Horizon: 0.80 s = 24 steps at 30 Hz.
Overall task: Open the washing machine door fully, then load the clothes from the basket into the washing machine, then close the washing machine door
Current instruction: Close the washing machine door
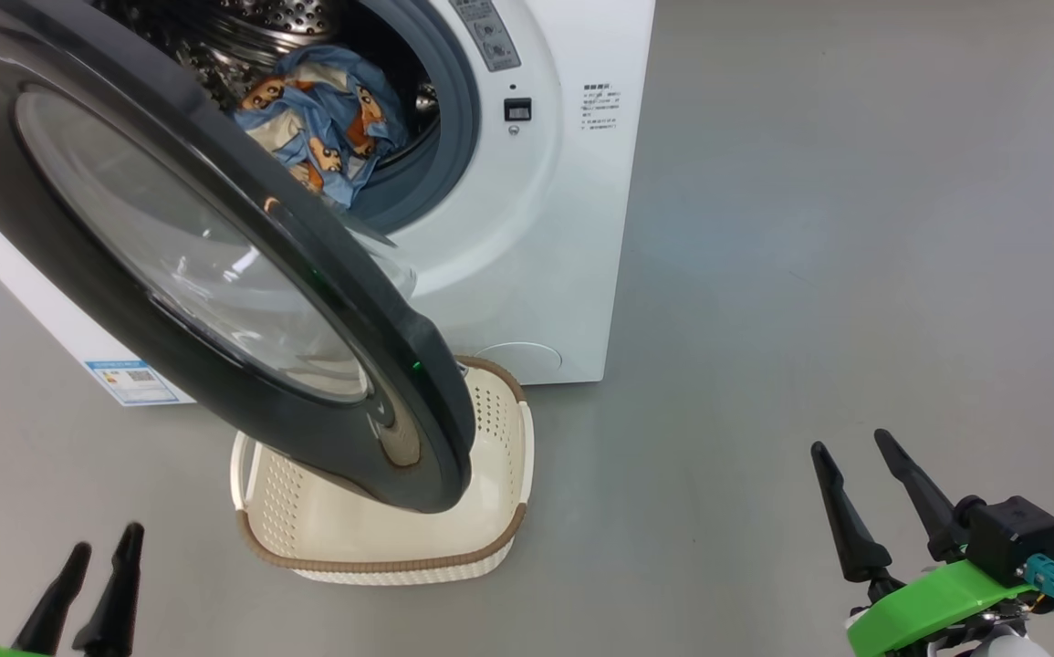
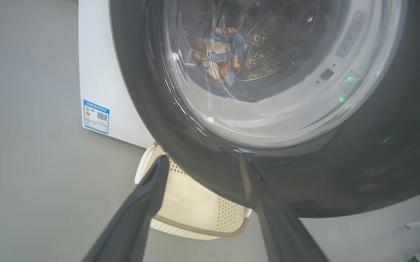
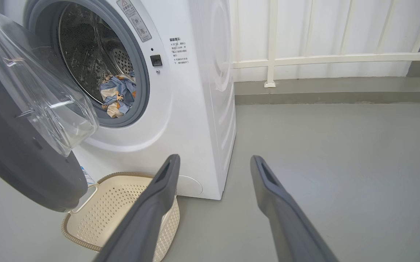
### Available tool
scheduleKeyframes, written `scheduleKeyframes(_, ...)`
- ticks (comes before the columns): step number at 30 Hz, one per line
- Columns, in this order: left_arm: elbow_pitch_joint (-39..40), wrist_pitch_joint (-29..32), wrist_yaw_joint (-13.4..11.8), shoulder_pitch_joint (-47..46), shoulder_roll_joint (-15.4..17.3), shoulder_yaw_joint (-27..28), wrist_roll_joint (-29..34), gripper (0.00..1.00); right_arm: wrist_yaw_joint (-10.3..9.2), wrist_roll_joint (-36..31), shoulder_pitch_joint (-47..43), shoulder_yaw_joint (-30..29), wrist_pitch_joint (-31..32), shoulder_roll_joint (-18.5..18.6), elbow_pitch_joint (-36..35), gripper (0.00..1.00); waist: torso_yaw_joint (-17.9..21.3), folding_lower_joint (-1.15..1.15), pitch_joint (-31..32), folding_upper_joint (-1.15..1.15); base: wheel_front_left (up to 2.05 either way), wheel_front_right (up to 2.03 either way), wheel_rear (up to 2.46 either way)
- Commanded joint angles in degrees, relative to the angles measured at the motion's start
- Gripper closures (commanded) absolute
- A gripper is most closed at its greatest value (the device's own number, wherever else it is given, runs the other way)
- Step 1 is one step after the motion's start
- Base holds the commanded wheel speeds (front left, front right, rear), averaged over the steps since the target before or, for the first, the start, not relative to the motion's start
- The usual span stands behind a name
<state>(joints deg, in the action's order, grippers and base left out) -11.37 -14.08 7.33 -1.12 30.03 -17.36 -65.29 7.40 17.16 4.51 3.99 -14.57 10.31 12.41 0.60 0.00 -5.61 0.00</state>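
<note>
The door (image 1: 198,265) stands half open above the basket (image 1: 495,429). In the washing machine (image 1: 536,228) lie the clothes (image 1: 326,128). Both left claw (image 1: 107,538) and right claw (image 1: 850,443) are spread, gripping nothing.

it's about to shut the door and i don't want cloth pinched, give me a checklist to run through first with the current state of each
1. basket empty: ok, no cloth in the part that shows.
2. clothes clear of the grey ring: cannot tell, they lie close to it.
3. washing machine door clears the basket on its swing: cannot tell.
4. left gripper open and empty: ok.
5. right gripper open and empty: ok.
</note>
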Motion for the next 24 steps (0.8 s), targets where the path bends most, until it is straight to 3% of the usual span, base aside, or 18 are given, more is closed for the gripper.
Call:
scheduleKeyframes(1,0.1,-0.7,0.2,-1.8,2.3,2.1,1.8,0.0,0.09,-0.2,-0.3,0.8,-0.4,0.7,-1.2,0.0,0.0,0.0,0.0,0.0,0.0,0.0,0.0)
scheduleKeyframes(7,0.6,-0.9,0.2,-1.4,-4.0,10.7,17.4,0.0,0.09,-0.2,-0.5,0.2,-0.4,0.6,-1.4,0.0,0.0,0.0,-0.1,0.0,0.0,0.0,0.0)
scheduleKeyframes(13,2.9,-0.9,0.2,0.7,-9.0,14.8,30.0,0.0,0.09,-0.3,-0.5,-0.2,-0.4,0.6,-1.5,0.0,0.1,0.0,-0.3,0.0,0.0,0.0,0.0)
scheduleKeyframes(24,1.9,-0.9,0.2,2.5,-13.5,16.6,35.1,0.0,0.09,-0.4,-0.2,-0.2,-0.4,0.5,-1.3,0.0,0.3,0.0,-0.4,0.0,0.0,0.0,0.0)
